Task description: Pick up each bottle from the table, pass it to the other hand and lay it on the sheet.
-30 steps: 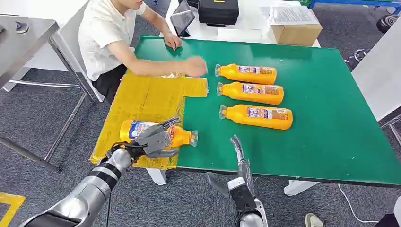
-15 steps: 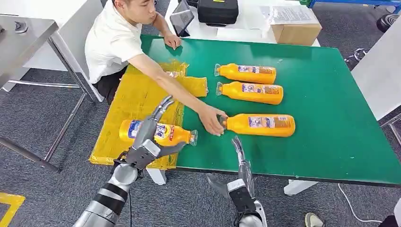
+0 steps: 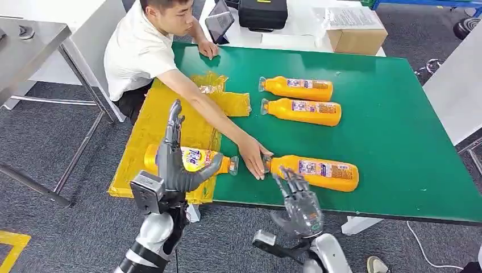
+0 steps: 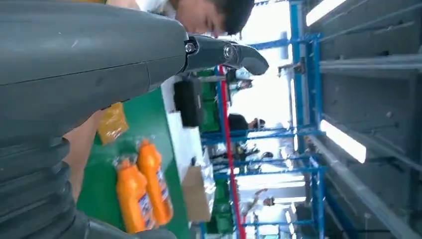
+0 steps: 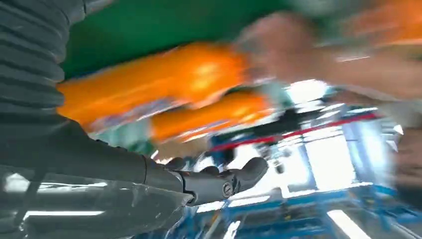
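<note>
Bottles, orange, lying on their sides, four in all. Green table (image 3: 398, 114), largest item, with a broad bare stretch on its far right side and along its near right edge. Yellow sheet (image 3: 165, 122) covers the table's left end and hangs past the near left corner. One bottle on the sheet (image 3: 196, 160) lies close to the sheet's near edge, cap just over the green. Near bottle (image 3: 315, 170) lies on the green close to the table's front edge, a person's hand (image 3: 252, 156) touching its cap end; the person (image 3: 142, 51) sits at the far left corner, arm stretched across the sheet. Two far bottles (image 3: 298, 99) lie side by side, parallel, well apart from the near one, open green between. Cardboard box (image 3: 356, 38) and black case (image 3: 262, 12) sit on a white surface beyond the far edge. Left hand (image 3: 173, 162) is raised above the sheet's bottle, fingers straight and spread, holding nothing. Right hand (image 3: 298, 202) hovers at the front edge just short of the near bottle, fingers apart, empty. Left wrist view adds the two far bottles (image 4: 142, 191) and blue shelving behind; right wrist view, blurred, shows orange bottles (image 5: 149, 84) near the outstretched fingertips (image 5: 249, 172).
</note>
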Action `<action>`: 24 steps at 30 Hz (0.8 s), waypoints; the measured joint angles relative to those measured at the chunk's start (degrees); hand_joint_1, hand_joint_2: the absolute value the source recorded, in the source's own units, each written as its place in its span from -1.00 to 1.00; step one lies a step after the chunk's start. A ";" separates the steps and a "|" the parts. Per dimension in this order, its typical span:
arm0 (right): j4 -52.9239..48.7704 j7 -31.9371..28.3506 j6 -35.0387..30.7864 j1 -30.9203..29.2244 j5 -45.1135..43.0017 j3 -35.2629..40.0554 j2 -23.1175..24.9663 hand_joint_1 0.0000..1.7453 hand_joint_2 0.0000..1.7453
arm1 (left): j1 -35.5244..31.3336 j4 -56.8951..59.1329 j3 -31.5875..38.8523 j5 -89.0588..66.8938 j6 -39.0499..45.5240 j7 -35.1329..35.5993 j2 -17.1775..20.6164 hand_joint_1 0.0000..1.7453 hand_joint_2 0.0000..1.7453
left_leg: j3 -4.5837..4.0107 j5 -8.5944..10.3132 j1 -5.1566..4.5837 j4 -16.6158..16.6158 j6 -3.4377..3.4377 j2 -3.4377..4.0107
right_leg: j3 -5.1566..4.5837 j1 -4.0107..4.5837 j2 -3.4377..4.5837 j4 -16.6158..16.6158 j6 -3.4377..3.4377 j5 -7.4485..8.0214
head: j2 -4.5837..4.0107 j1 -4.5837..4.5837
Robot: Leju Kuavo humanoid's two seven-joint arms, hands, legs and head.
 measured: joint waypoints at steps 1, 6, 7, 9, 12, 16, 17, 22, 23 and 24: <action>0.18 1.18 0.00 -0.59 1.77 -1.88 -0.88 -1.00 1.00 | 0.01 0.35 -1.02 0.44 -0.33 0.20 -0.02 -1.00 1.00 | 0.00 0.01 -0.04 0.00 0.01 0.00 | 0.00 -0.05 0.00 0.00 0.02 0.01 | 0.00 0.02; 0.94 3.52 -0.07 -2.37 4.63 -7.07 -3.62 -1.00 1.00 | -0.02 1.40 -4.08 0.72 -1.07 0.70 -0.28 -1.00 1.00 | 0.01 0.00 -0.10 0.02 0.02 0.04 | -0.02 -0.10 0.02 0.00 0.06 0.06 | 0.00 0.00; 1.07 3.89 -0.09 -2.46 5.07 -7.51 -3.89 -1.00 1.00 | -0.02 1.53 -4.30 0.87 -1.07 0.74 -0.31 -1.00 1.00 | 0.01 0.00 -0.09 0.02 0.02 0.03 | -0.02 -0.08 0.02 0.01 0.06 0.06 | 0.00 0.00; 1.37 5.83 -0.09 -2.76 6.46 -7.73 -4.52 -1.00 1.00 | -0.04 1.68 -4.74 1.05 -1.16 0.94 -0.33 -1.00 1.00 | 0.00 0.00 -0.05 0.01 0.01 0.03 | -0.03 -0.04 0.01 0.01 0.05 0.04 | 0.00 -0.02; 1.95 8.24 -0.09 -3.73 7.51 -7.66 -5.44 -1.00 1.00 | -0.36 1.99 -5.44 1.35 -1.33 1.05 -0.52 -1.00 1.00 | -0.01 -0.01 -0.02 0.01 0.01 0.05 | -0.04 -0.01 0.02 0.02 0.04 0.03 | 0.00 -0.02; 2.89 11.30 -0.09 -5.42 8.21 -6.72 -7.10 -1.00 1.00 | -0.86 2.51 -5.88 1.40 -1.64 1.27 -0.92 -1.00 1.00 | -0.01 0.00 -0.02 0.01 0.01 0.07 | -0.03 -0.02 0.01 0.01 0.04 0.03 | 0.00 0.00; 3.04 12.10 -0.09 -5.73 8.30 -6.42 -7.51 -1.00 1.00 | -0.92 2.56 -5.98 1.36 -1.55 1.33 -0.96 -1.00 1.00 | -0.01 0.00 -0.03 0.01 0.01 0.07 | -0.02 -0.03 0.01 0.01 0.04 0.03 | 0.00 0.00; 4.87 15.51 -0.09 -7.92 7.76 -5.50 -8.98 -1.00 1.00 | -1.05 2.69 -6.20 1.00 -1.24 1.33 -1.03 -1.00 1.00 | -0.01 0.00 -0.05 0.01 0.02 0.07 | -0.01 -0.04 0.01 0.01 0.05 0.04 | 0.00 0.00; 5.97 15.93 -0.09 -8.77 6.92 -5.41 -9.29 -1.00 1.00 | -1.11 2.73 -6.20 1.00 -1.25 1.33 -1.07 -1.00 1.00 | -0.01 0.00 -0.05 0.01 0.02 0.07 | -0.01 -0.04 0.01 0.01 0.05 0.04 | 0.00 0.00; 7.57 16.24 -0.09 -9.72 5.94 -5.28 -9.61 -1.00 1.00 | -1.19 2.80 -6.25 1.01 -1.27 1.33 -1.11 -1.00 1.00 | -0.01 0.01 -0.05 0.01 0.02 0.07 | -0.01 -0.04 0.01 0.01 0.05 0.05 | 0.00 0.00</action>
